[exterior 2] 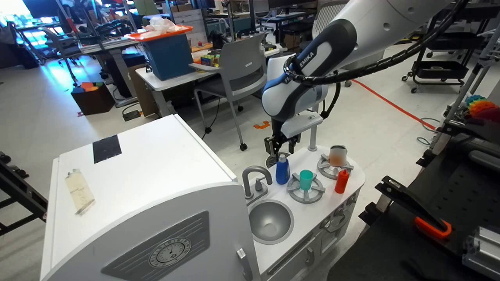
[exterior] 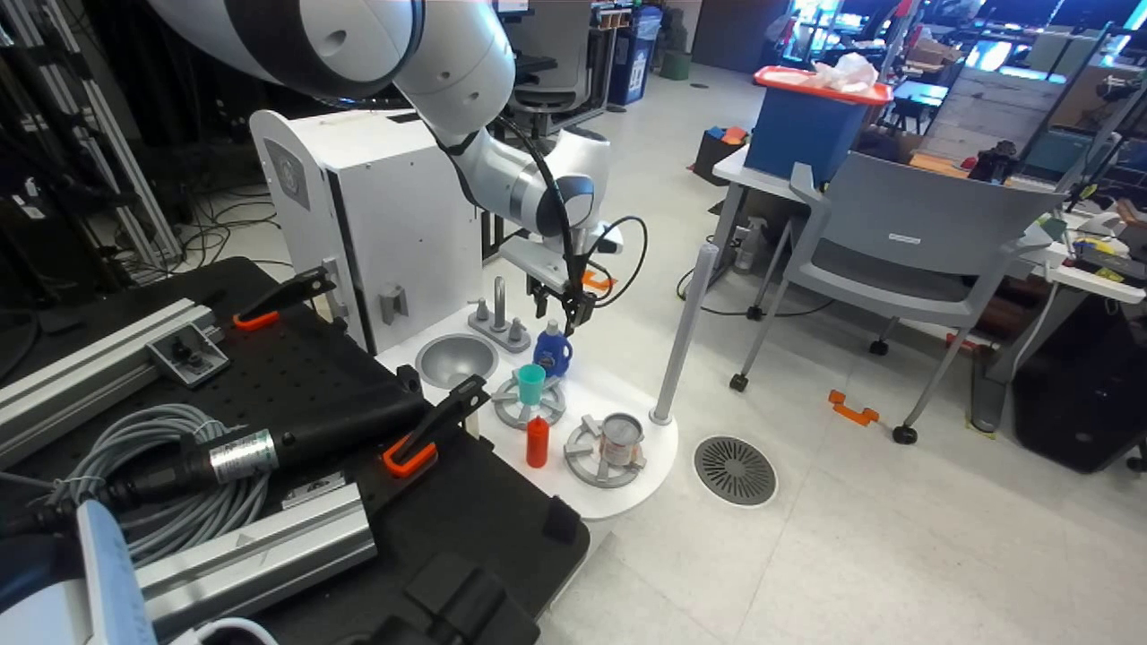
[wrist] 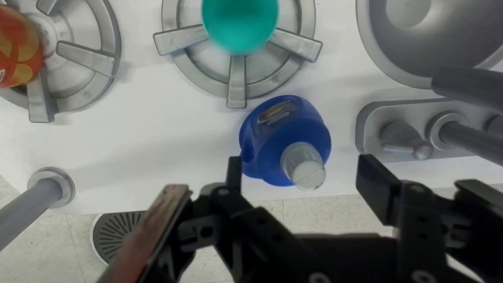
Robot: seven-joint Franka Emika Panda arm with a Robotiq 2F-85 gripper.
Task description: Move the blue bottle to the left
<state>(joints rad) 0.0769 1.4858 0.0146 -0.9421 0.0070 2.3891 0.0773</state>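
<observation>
The blue bottle (exterior: 552, 355) stands upright on the white toy-kitchen counter (exterior 2: 278, 195), beside the burner with the teal cup (exterior: 530, 385). It shows in an exterior view (exterior 2: 282, 173), between faucet and teal cup. In the wrist view the blue bottle (wrist: 271, 131) is seen from above, its pale cap toward the jaws. My gripper (exterior: 559, 313) is open, just above the bottle and toward the counter's back edge; it shows in an exterior view (exterior 2: 280, 150). In the wrist view the fingers of my gripper (wrist: 299, 165) are wide apart with nothing between them gripped; the bottle lies between and beyond the tips.
A grey faucet (wrist: 467, 137) and sink (exterior 2: 270, 222) are on one side of the bottle. A red-orange bottle (exterior: 537, 442) and a can (exterior: 620, 439) on another burner stand on the counter. A grey pole (exterior: 685, 336) rises at the counter's edge. A white cabinet (exterior: 408, 224) stands beside the sink.
</observation>
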